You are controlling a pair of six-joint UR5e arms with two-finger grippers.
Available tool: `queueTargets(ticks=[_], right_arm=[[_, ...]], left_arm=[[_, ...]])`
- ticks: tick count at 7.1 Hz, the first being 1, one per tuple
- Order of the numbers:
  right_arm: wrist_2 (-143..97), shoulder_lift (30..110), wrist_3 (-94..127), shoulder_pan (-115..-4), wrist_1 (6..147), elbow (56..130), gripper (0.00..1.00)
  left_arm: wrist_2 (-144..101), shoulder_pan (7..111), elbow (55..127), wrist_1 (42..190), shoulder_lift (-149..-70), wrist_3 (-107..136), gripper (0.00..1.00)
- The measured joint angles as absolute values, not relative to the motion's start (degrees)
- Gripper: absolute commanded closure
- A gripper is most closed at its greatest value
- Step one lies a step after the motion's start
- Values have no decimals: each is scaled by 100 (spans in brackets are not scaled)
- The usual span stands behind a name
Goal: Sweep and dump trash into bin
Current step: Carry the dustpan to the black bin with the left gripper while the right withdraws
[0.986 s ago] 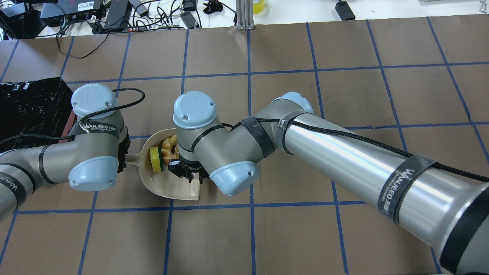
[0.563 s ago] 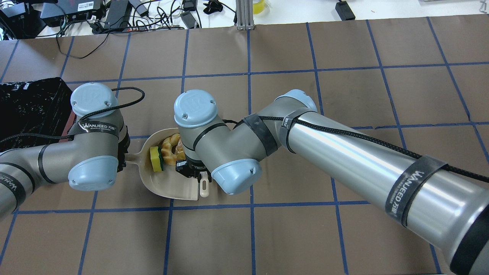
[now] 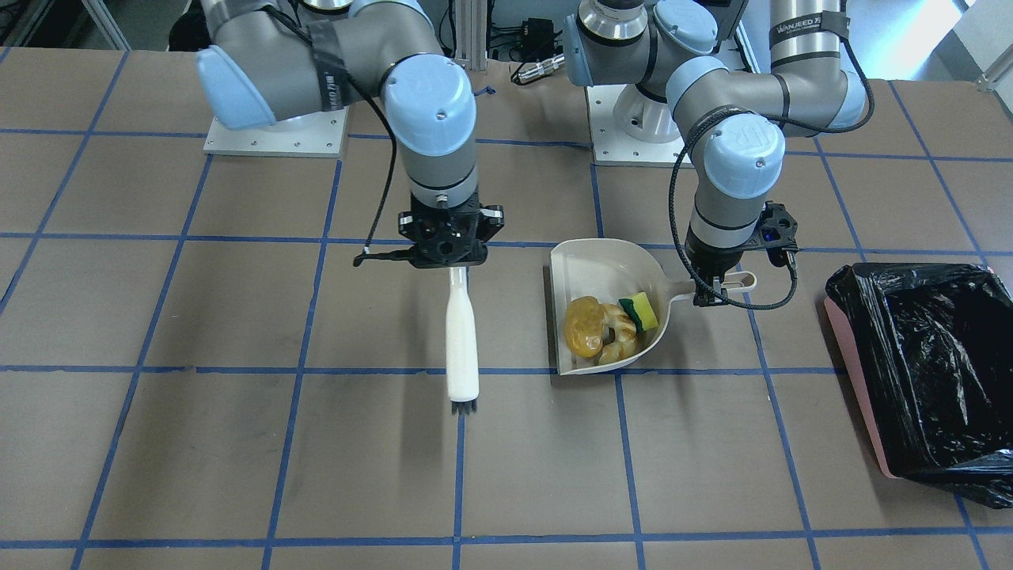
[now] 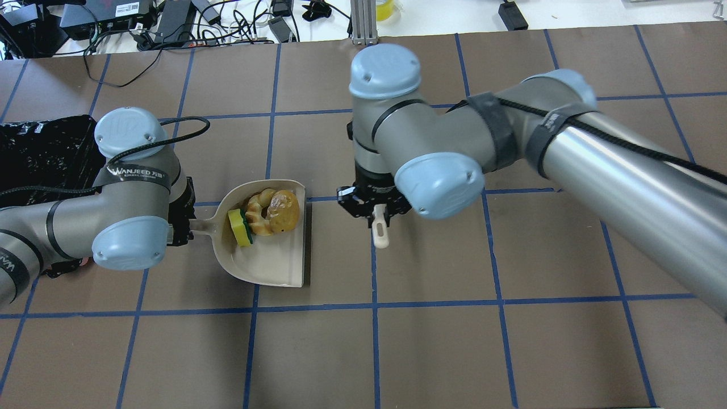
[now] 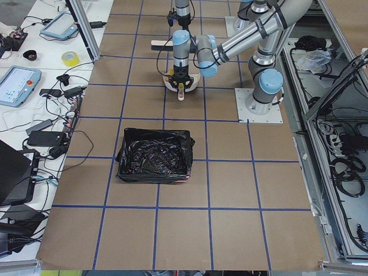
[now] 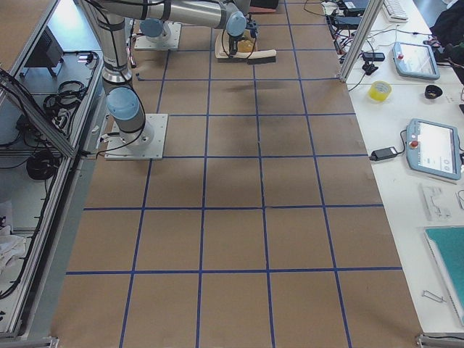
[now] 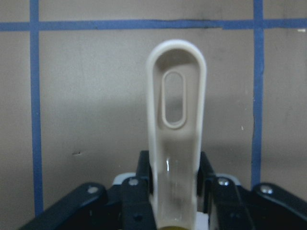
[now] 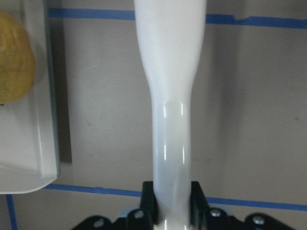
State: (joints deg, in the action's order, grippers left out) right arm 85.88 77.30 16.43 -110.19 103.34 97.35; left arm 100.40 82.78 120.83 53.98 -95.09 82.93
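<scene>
The beige dustpan (image 3: 595, 267) holds all three pieces of trash: an amber lump (image 3: 584, 324), a croissant-like piece (image 3: 623, 334) and a yellow-green sponge (image 3: 639, 311). In the overhead view they are the lump (image 4: 285, 209), the croissant piece (image 4: 260, 215) and the sponge (image 4: 239, 227) in the dustpan (image 4: 272, 264). My left gripper (image 3: 712, 294) is shut on the dustpan's handle (image 7: 176, 110). My right gripper (image 3: 451, 263) is shut on a white brush (image 3: 461, 332), held clear of the pan's open side. The black-lined pink bin (image 3: 859, 380) stands beyond the left gripper.
The bin also shows at the overhead view's left edge (image 4: 40, 159), close behind my left arm. Brown table with blue tape grid. Cables and electronics (image 4: 170, 23) lie along the far edge. The brush's bristles (image 3: 465, 408) point away from the robot.
My right arm has pulled the brush out of the dustpan and moved it to the right. The amber lump now shows in the pan. The dustpan has hardly moved.
</scene>
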Motion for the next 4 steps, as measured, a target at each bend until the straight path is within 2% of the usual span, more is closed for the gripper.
queueTargets(ticks=[4], right_arm=[[9617,7917,-136,-8975,10163,9635,100]], left_arm=[[9281,7912,10401,7001,-9563,8244,100]])
